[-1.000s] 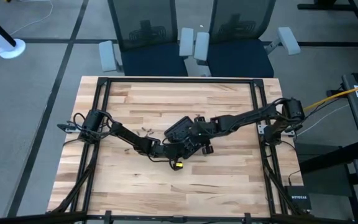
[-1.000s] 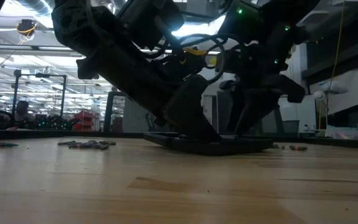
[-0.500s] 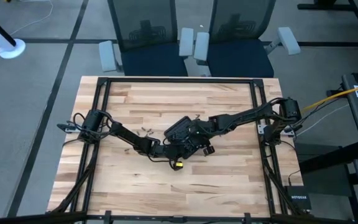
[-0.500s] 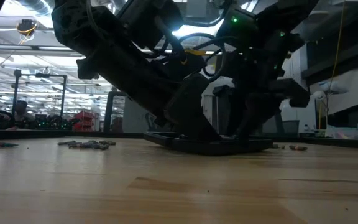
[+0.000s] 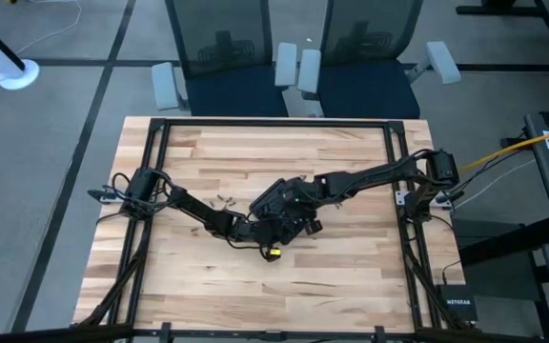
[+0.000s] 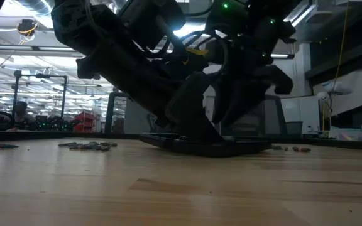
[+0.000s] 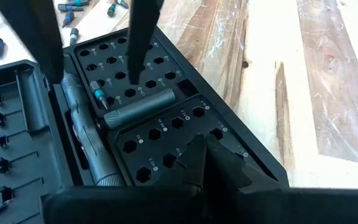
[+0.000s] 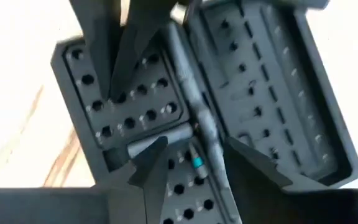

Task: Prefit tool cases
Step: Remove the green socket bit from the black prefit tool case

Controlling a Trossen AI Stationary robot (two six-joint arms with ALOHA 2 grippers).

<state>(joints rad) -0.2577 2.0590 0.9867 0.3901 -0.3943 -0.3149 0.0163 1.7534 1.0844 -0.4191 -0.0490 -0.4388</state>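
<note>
The black hinged tool case (image 5: 273, 197) lies open and flat at the table's middle; its slotted bit tray (image 7: 160, 124) holds a grey driver handle (image 7: 138, 107) and a teal-banded bit (image 7: 98, 96). My left gripper (image 7: 207, 149) stands over the tray's outer edge, shut. My right gripper (image 8: 197, 155) hangs open over the tray from the right. Its fingers straddle the teal-banded bit (image 8: 196, 163) and the driver shaft, one tip close above a slot (image 7: 132, 87). I cannot tell whether that tip touches. My left gripper is shut with its fingertips (image 7: 197, 152) down on the slotted tray (image 7: 185, 121) near the case's outer edge, slanting down from the table's left. The case lies flat on the table. The gripper body hides the exact spot of touch.
Loose bits (image 5: 224, 200) lie on the wood left of the case and show in the low view on both sides (image 6: 90, 145) (image 6: 294, 149). A black NETGEAR box (image 5: 457, 305) sits off the table's near right corner. Bare wood lies near and far of the case.
My right gripper has moved slightly toward the table's left, still over the case's slotted tray. The left gripper has kept its place; the case has shifted slightly toward the table's left.
</note>
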